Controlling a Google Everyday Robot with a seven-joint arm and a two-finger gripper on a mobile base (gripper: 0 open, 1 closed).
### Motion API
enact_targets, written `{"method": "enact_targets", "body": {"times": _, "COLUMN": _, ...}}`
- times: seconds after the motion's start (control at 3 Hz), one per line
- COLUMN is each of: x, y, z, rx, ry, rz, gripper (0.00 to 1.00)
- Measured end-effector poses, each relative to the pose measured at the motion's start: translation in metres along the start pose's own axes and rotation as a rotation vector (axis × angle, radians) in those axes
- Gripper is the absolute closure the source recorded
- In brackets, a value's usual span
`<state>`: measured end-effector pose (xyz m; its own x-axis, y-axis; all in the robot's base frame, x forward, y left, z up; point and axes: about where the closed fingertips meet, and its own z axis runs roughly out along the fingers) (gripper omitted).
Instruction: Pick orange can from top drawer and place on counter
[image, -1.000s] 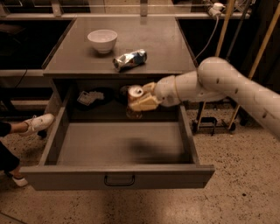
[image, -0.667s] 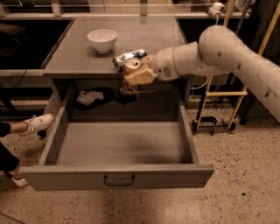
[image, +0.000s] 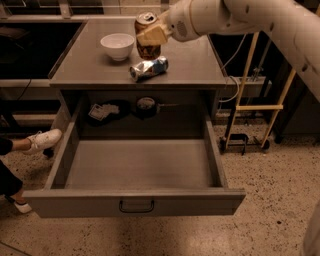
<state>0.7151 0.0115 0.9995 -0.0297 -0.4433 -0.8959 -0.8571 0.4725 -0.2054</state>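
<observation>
My gripper (image: 150, 36) is shut on the orange can (image: 146, 50), a brownish-orange upright can with a silver top. It holds the can in the air above the counter (image: 195, 65), just behind the crushed silver-and-blue can (image: 148, 68). The arm reaches in from the upper right. The top drawer (image: 135, 200) stands pulled wide open below, its grey floor bare at the front, its dark handle at the centre of the front panel.
A white bowl (image: 118, 46) sits on the counter's left part. Dark items (image: 145, 106) lie at the back of the drawer. A person's white shoe (image: 42, 140) is on the floor at the left. A wooden-framed cart (image: 255, 107) stands at the right.
My gripper has lifted the orange can out of the drawer area and up above the counter, moving up and back.
</observation>
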Motion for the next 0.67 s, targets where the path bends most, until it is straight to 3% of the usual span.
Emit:
{"method": "enact_targets", "body": {"times": 0.33, "x": 0.001, "y": -0.001, "z": 0.004, "rx": 0.000, "ry": 0.007, "rz": 0.020, "gripper": 1.00}}
{"method": "enact_targets", "body": {"times": 0.67, "x": 0.023, "y": -0.010, "z": 0.012, "rx": 0.012, "ry": 0.001, "rz": 0.091, "gripper": 1.00}}
